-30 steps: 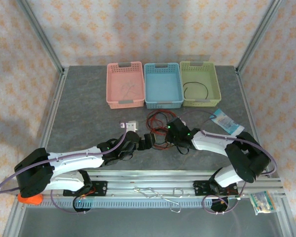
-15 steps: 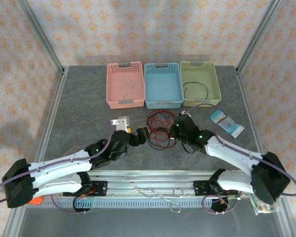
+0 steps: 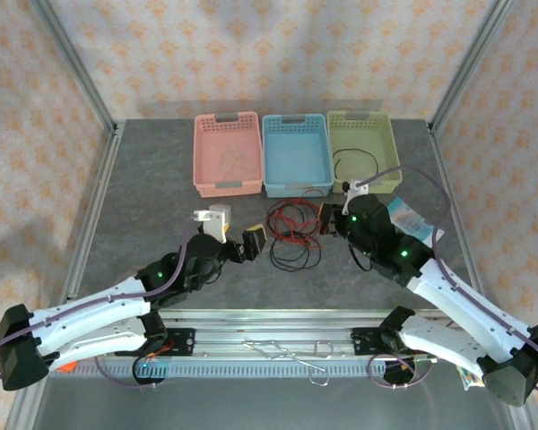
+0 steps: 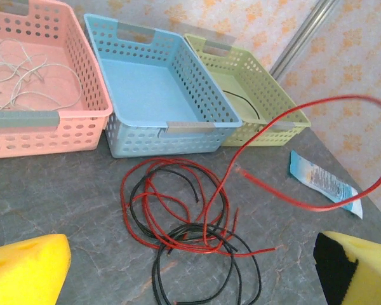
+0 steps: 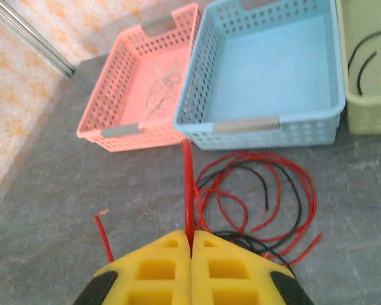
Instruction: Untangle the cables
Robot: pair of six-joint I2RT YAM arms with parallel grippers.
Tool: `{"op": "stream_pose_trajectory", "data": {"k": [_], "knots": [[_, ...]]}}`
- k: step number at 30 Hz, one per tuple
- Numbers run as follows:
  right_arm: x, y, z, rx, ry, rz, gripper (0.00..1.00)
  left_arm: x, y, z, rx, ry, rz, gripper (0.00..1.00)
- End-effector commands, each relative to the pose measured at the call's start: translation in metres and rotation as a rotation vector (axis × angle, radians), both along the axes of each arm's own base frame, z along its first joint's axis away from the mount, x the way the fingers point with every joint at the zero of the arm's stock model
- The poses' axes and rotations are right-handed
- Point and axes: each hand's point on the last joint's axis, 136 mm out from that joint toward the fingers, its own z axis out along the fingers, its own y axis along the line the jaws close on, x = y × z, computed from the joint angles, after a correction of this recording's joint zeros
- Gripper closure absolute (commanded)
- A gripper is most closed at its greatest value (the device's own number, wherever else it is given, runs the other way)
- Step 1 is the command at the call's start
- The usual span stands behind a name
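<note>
Red and black cables [image 3: 291,235] lie tangled in loops on the grey table in front of the baskets. My right gripper [image 3: 330,218] hangs just right of the tangle. In the right wrist view it [image 5: 191,240] is shut on one red cable [image 5: 188,184] that rises from the heap. That strand arcs high in the left wrist view [image 4: 286,117], its loose end in the air. My left gripper [image 3: 236,232] stands open to the left of the tangle [image 4: 184,216], touching nothing. A white cable [image 4: 19,76] lies in the pink basket and a black one [image 3: 359,161] in the green.
Pink [image 3: 226,185], blue [image 3: 296,186] and green [image 3: 366,184] baskets stand in a row behind the tangle. A blue-white packet [image 3: 414,224] lies right of my right gripper. Metal hooks [image 3: 287,349] and another packet [image 3: 477,367] sit by the near rail.
My right gripper closed on the red cable and drew it up and to the right, away from the heap. My left gripper backed off to the left, still open.
</note>
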Motion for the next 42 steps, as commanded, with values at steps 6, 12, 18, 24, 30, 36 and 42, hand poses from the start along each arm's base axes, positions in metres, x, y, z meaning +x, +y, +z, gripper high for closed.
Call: {"op": "stream_pose_trajectory", "data": {"k": [6,12,18,24,30,36,42], "knots": [[-0.007,-0.011,0.069,0.025,-0.15,0.008,1.0,0.011,-0.019,0.032,-0.086,-0.051,-0.119,0.01],[-0.013,-0.009,0.113,0.135,-0.229,0.028,1.0,0.024,-0.04,0.018,-0.079,-0.042,-0.157,0.01],[-0.02,-0.008,0.142,0.199,-0.277,0.053,1.0,0.033,-0.073,-0.007,-0.09,-0.012,-0.246,0.01],[-0.026,-0.013,0.161,0.236,-0.302,0.047,1.0,0.044,-0.1,-0.031,-0.088,0.026,-0.294,0.01],[-0.017,-0.03,0.161,0.209,-0.301,-0.066,1.0,0.045,-0.113,-0.029,-0.115,0.038,-0.32,0.01],[0.006,-0.039,0.158,0.174,-0.29,-0.195,1.0,0.047,-0.096,-0.006,-0.112,0.008,-0.251,0.01],[0.031,-0.038,0.155,0.155,-0.315,-0.28,1.0,0.056,-0.063,0.026,-0.091,-0.049,-0.161,0.01]]}}
